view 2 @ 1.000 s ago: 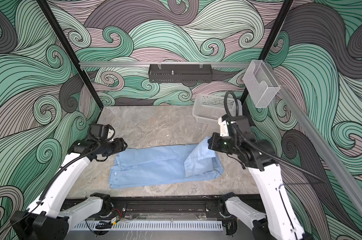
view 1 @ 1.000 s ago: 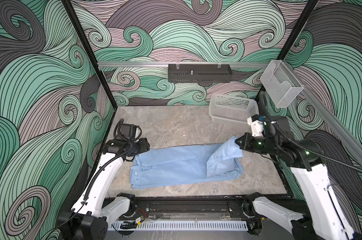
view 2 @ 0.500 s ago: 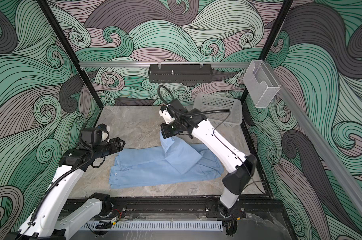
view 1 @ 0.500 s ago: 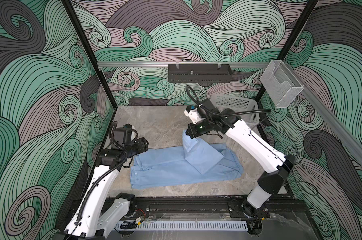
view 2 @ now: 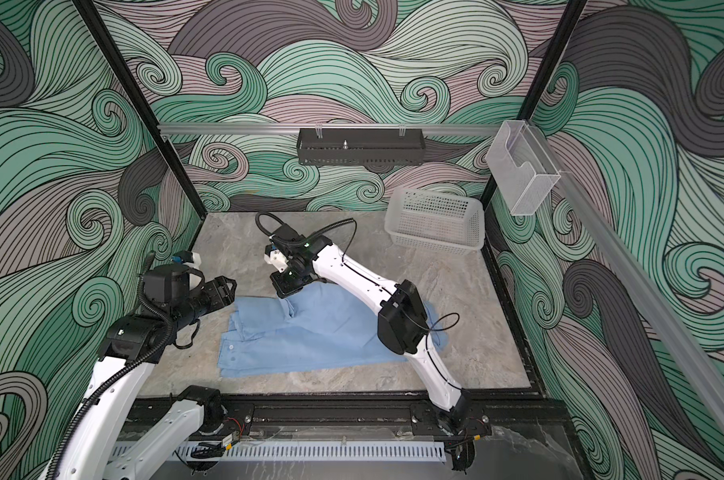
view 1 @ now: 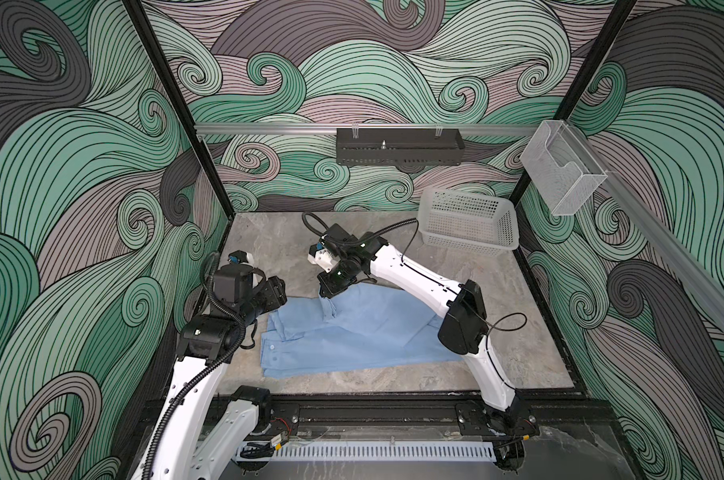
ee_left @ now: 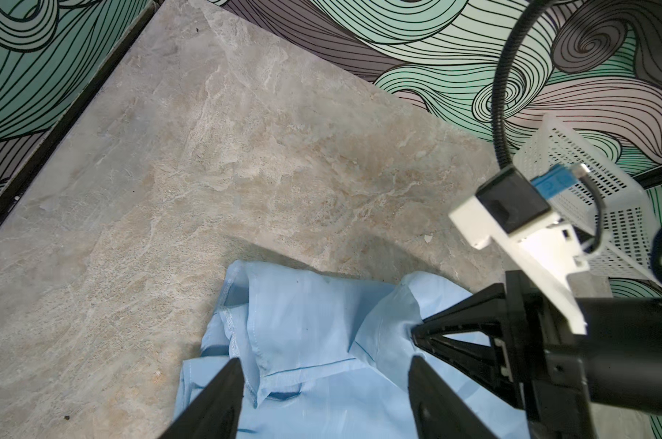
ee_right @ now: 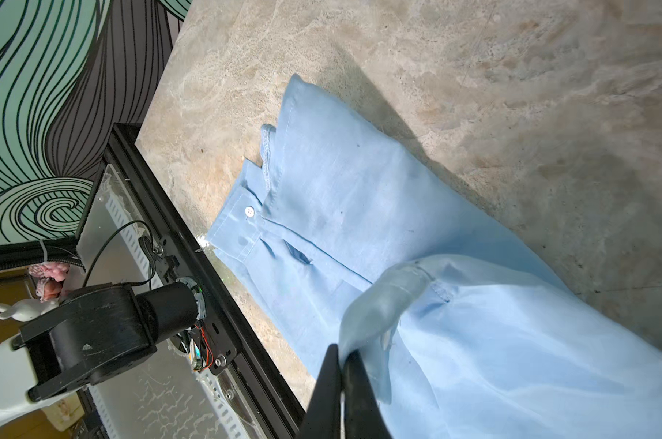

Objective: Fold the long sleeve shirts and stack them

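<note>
Front half of table (view 1: pixel 269 232): light blue shirt (view 1: pixel 352 336), a long flat band lying parallel to the front edge, with a pale button (ee_right: pixel 249 210) showing at its left end.
Back right corner: white basket (view 1: pixel 468 224), well apart from the shirt.
Right gripper (view 1: pixel 326 291): across the middle, above the shirt's back left part; jaws almost together, pinching a corner of thin cloth.
Left gripper (view 1: pixel 278 291): jaws wide apart, holding nothing, hovering just over the shirt's left end.
Step, as judged: laying a loose sleeve over toward the left along the shirt's body.
Doing it well: lower the pinched corner until the sleeve lies along the body; avoid dragging the layer beneath; release only once the cloth rests flat; smooth any bunching with the open gripper.
Risk: thin fabric clinging to the jaws and crumpling at the crease.
</note>
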